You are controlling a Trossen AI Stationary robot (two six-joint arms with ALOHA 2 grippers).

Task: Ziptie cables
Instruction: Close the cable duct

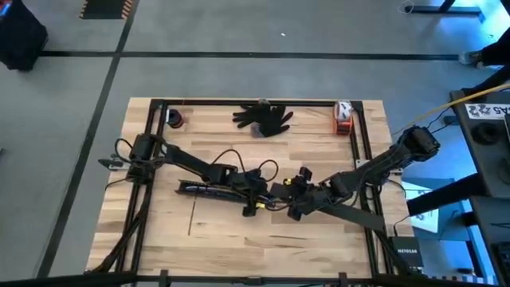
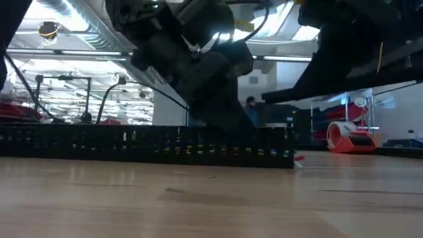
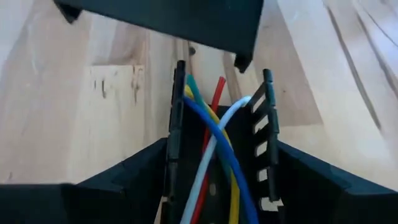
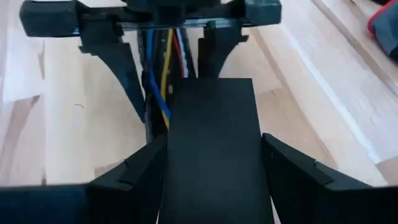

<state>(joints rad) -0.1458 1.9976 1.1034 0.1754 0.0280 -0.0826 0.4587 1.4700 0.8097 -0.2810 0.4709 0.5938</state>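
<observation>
- Left wrist view: left gripper (image 3: 217,186) fingers straddle the slotted tray (image 3: 267,143); grip undetermined.
- Right gripper (image 4: 211,155) clenched on the black lid (image 4: 211,143).
- Advice: tuck the cables (image 3: 214,143) flat before closing.

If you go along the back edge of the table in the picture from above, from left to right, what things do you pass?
A small dark round thing → a black glove → a red and white tape dispenser.
</observation>
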